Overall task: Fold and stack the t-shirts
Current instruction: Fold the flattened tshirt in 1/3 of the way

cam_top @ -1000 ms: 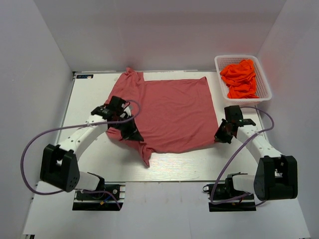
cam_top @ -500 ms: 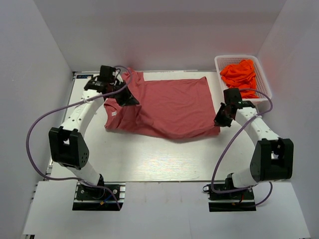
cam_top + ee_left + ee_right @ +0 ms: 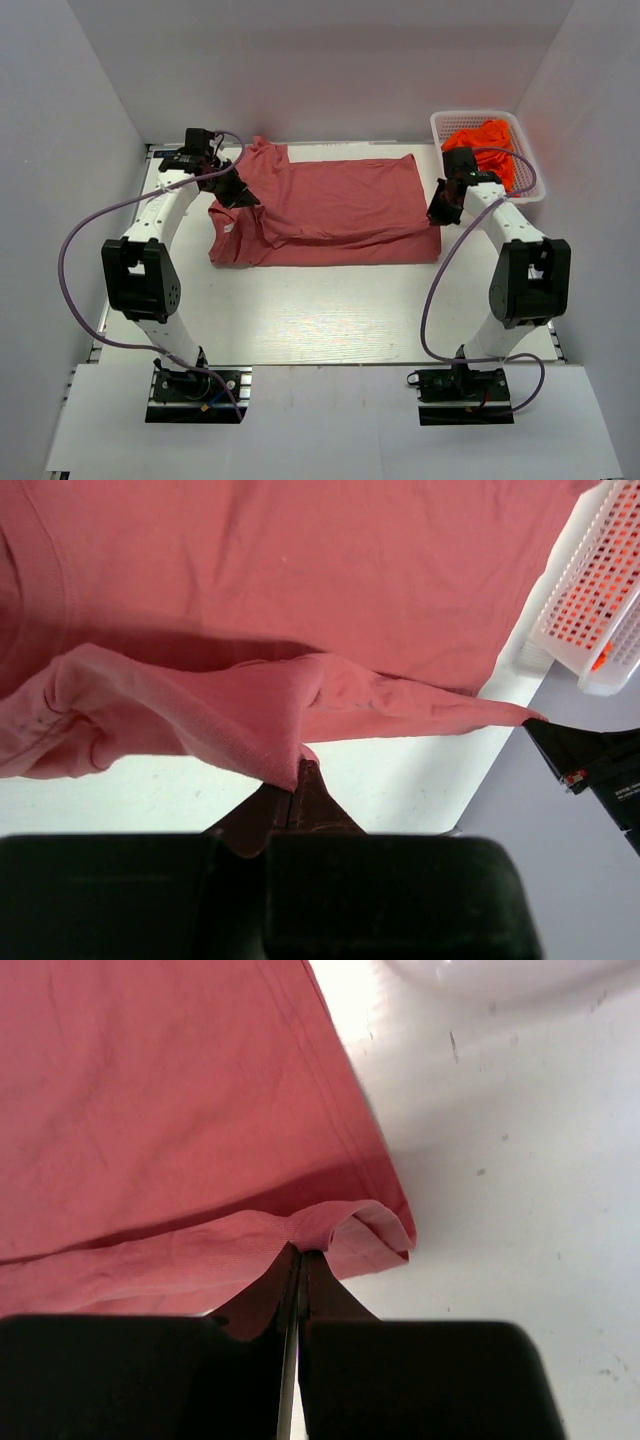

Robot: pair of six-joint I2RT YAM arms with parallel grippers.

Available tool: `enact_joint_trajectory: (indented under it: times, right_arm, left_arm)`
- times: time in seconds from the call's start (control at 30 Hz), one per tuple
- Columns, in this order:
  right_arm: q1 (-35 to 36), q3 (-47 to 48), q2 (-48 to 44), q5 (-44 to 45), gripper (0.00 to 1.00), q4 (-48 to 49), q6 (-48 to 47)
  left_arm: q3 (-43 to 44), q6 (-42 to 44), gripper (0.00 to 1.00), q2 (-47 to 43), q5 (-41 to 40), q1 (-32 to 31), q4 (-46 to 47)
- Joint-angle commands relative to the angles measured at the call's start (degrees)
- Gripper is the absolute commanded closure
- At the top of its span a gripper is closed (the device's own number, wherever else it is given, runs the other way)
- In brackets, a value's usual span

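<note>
Right now your left gripper [image 3: 233,190] is clamped on a bunched edge of the red tee [image 3: 340,205], at the tee's left side near the far edge of the table [image 3: 330,310]. In the left wrist view the cloth is pinched between the closed fingertips and drapes away from them in a loose fold.

Your right gripper [image 3: 440,211] is clenched on the tee's right corner. Its wrist view shows the hem curled over and caught in the jaws, lifted a little off the tabletop.

The tee lies across the far half of the table as a wide band, doubled over on itself, with its near fold running straight from left to right. A small white label [image 3: 227,229] shows near its left end.

The orange tees [image 3: 482,138] sit heaped in the white basket [image 3: 531,189] at the far right corner, just beside your right gripper.
</note>
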Motion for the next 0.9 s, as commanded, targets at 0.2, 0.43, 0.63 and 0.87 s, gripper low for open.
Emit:
enact_joint_trajectory:
  times: [0.2,0.43,0.63,0.87]
  right_arm:
    - [-0.17,11.17,7.83,1.94,1.00,0.25,-2.97]
    - [-0.35,16.98,14.95,1.06,1.00,1.30,-6.31]
    - [0.18,21.11,17.94,-3.75,0.78,2.09,-10.43]
    - [1.67,14.01,9.44,-13.25,0.37,7.71,-14.04]
  left_arm:
    - [3.10,0.57,1.00,3.28,0.31,1.83,2.23]
    - [12.23,3.56,1.00,12.68,-0.75,2.35,1.71]
    - [28.89,5.84,0.11,24.81,-5.64,2.88,-3.02]
    - [29.06,10.76,0.00,21.33,-13.04,2.88,-9.20]
